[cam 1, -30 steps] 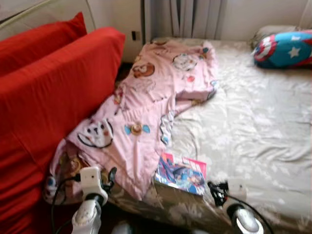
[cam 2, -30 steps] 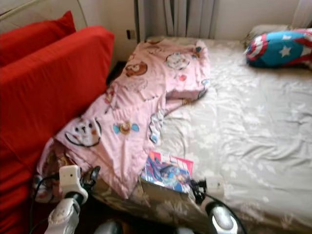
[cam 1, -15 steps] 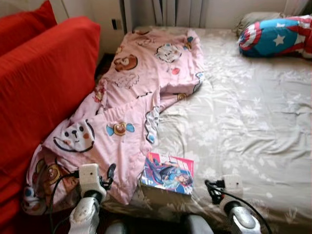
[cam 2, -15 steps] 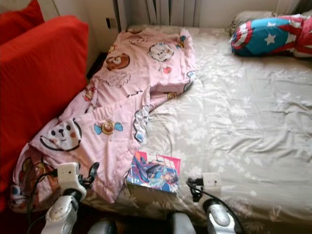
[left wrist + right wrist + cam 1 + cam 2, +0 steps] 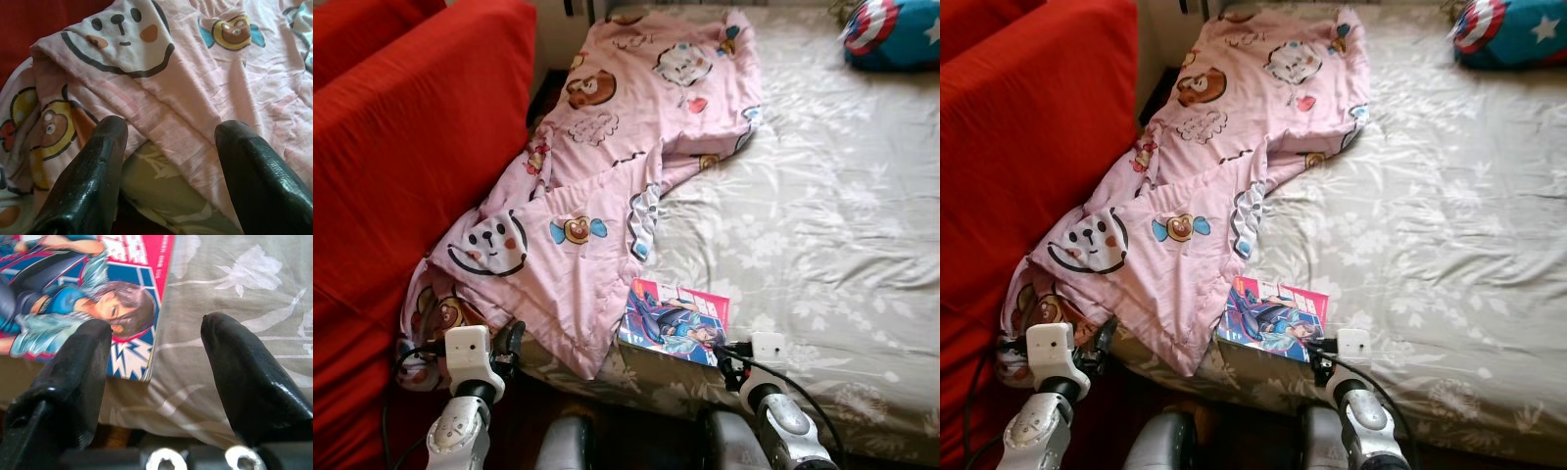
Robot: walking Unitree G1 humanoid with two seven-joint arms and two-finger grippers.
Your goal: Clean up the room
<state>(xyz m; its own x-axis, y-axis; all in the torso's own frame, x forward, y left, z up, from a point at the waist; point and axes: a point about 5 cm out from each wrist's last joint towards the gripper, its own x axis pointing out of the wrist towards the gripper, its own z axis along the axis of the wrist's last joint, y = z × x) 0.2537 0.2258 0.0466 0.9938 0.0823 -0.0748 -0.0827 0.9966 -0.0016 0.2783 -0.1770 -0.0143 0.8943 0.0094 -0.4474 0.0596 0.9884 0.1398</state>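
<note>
A pink cartoon-print blanket (image 5: 597,186) lies crumpled along the left side of the bed, its lower end hanging over the bed's front corner. A colourful comic book (image 5: 675,321) lies flat on the grey floral sheet (image 5: 822,215) near the front edge. My left gripper (image 5: 173,129) is open, held low just in front of the blanket's hanging edge. My right gripper (image 5: 156,325) is open too, just short of the book's near right corner, with nothing between its fingers.
A red sofa (image 5: 401,147) stands tight against the bed's left side. A blue, red and white star pillow (image 5: 896,34) lies at the far right of the bed. The right half of the sheet is bare and wrinkled.
The camera has moved nearer and tilted down, so the bed's front edge looms larger. My right gripper now sits closer to the book's corner. Both grippers stay open.
</note>
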